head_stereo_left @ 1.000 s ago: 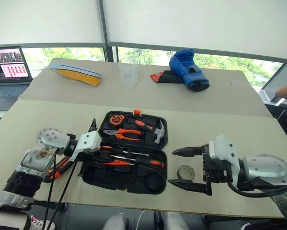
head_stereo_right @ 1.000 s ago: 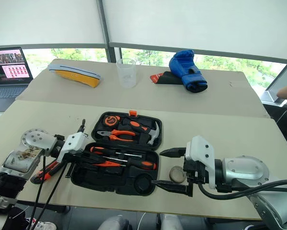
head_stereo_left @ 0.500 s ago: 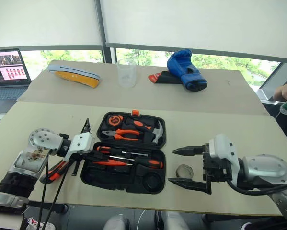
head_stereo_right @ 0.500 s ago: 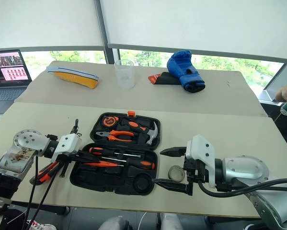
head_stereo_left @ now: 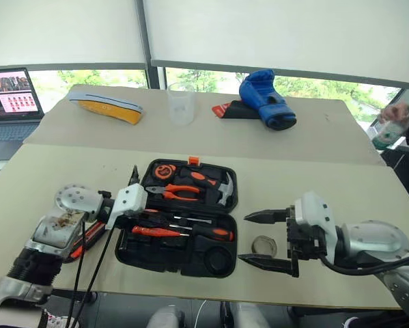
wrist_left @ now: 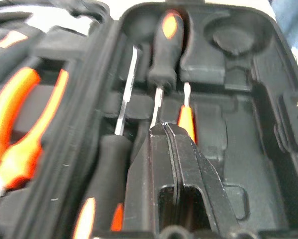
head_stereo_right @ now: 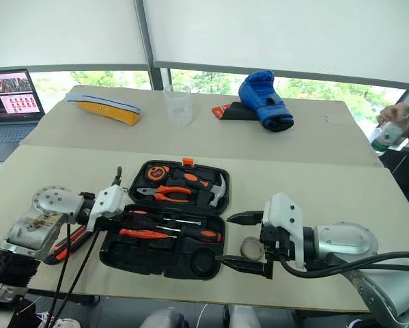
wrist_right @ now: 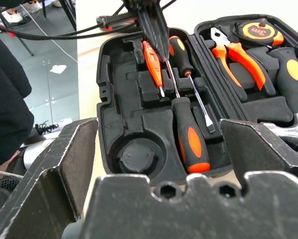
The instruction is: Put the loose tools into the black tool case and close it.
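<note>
Black moulded case: the black tool case (head_stereo_left: 184,219) lies open on the near beige table (head_stereo_left: 327,184), orange latch at its far edge, lid half holding orange-handled pliers (head_stereo_left: 179,192), a hammer (head_stereo_left: 218,186) and a round tape measure (head_stereo_left: 165,170)
Screwdrivers: two black-and-orange-handled screwdrivers (wrist_right: 188,130) lie side by side in the near half, handles at opposite ends
Tester: the slim orange tester screwdriver (wrist_right: 152,63) lies in the same half beside them, on the side nearer the case's front edge
Left gripper: the left gripper (head_stereo_left: 147,219) has its fingers pressed together with nothing between them, tips just over the tester and the screwdriver shafts at the left end of the case
Utility knife: the long orange-black utility knife (head_stereo_left: 88,238) lies on the table left of the case, partly under the left arm
Tape roll: the small grey tape roll (head_stereo_left: 264,244) sits on the table just right of the case
Right gripper: the right gripper (head_stereo_left: 259,238) is spread wide and empty, one finger either side of the tape roll, pointing toward the case
Far table: blue boxing glove (head_stereo_left: 265,100), clear cup (head_stereo_left: 181,102), laptop (head_stereo_left: 11,102) at the left edge
</note>
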`<state>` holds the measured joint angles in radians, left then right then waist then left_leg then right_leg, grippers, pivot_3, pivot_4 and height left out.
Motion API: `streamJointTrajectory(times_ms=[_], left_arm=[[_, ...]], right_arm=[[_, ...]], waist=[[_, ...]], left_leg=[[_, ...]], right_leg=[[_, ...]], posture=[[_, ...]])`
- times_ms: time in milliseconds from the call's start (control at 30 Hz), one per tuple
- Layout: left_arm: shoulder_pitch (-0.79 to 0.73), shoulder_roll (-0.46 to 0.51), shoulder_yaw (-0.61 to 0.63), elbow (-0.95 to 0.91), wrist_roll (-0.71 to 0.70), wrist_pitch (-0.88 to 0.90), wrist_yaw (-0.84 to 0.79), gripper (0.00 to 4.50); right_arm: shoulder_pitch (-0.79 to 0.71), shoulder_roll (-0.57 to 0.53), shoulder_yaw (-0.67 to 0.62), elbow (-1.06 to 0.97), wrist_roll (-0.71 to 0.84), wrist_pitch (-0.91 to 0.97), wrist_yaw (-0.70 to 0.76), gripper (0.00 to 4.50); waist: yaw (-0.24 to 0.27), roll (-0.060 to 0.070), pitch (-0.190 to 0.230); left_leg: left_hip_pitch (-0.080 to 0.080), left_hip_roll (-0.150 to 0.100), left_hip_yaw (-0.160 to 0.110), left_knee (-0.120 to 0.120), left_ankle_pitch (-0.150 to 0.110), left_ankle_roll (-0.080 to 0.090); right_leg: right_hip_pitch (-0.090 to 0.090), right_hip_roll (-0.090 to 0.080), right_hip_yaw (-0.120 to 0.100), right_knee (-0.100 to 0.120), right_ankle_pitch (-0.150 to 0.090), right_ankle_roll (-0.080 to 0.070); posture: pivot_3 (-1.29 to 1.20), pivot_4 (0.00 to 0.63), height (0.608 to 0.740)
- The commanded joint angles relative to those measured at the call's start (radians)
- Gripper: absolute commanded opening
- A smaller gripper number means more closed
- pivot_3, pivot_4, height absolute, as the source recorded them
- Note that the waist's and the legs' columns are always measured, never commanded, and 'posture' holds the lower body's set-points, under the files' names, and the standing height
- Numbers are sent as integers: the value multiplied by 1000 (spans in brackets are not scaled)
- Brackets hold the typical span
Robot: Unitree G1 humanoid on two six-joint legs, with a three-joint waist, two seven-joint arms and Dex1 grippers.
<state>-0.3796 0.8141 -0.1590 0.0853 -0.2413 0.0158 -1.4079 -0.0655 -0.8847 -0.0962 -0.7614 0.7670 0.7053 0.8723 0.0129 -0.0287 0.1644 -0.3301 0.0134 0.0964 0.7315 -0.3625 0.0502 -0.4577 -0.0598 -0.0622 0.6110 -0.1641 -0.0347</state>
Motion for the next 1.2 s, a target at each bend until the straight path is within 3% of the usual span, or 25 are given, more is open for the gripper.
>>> streamJointTrajectory(times_ms=[33,267,733,1000,1200], left_arm=[[36,9,-15,57,52,-111,-11,38],[51,19,11,35,46,-122,21,38],[-12,58,103,-192,-143,241,43,38],[84,51,66,-203,-93,190,42,38],[150,83,43,-105,-4,38,11,38]], right_arm=[[-5,-3,-24,-13,2,-28,5,4500],[7,1,-21,-13,-6,-33,1,4500],[12,4,-5,-3,-14,-45,5,4500],[12,4,-6,-3,-14,-45,2,4500],[12,3,-8,-5,-12,-40,-3,4500]], waist=[[0,1,-1],[-1,2,-1],[0,2,-1],[-1,2,-1],[2,2,-1]], left_leg=[[1,0,0,0,0,0],[2,0,1,-1,0,0],[0,0,0,-1,0,1],[0,0,0,-1,0,0],[0,0,0,-1,0,0]], right_leg=[[0,0,0,0,0,0],[1,0,1,0,0,0],[-1,0,0,0,0,0],[-1,0,0,0,0,0],[-1,0,0,0,0,0]], posture=[[0,150,738],[0,150,738],[0,150,738],[0,150,738],[0,150,738]])
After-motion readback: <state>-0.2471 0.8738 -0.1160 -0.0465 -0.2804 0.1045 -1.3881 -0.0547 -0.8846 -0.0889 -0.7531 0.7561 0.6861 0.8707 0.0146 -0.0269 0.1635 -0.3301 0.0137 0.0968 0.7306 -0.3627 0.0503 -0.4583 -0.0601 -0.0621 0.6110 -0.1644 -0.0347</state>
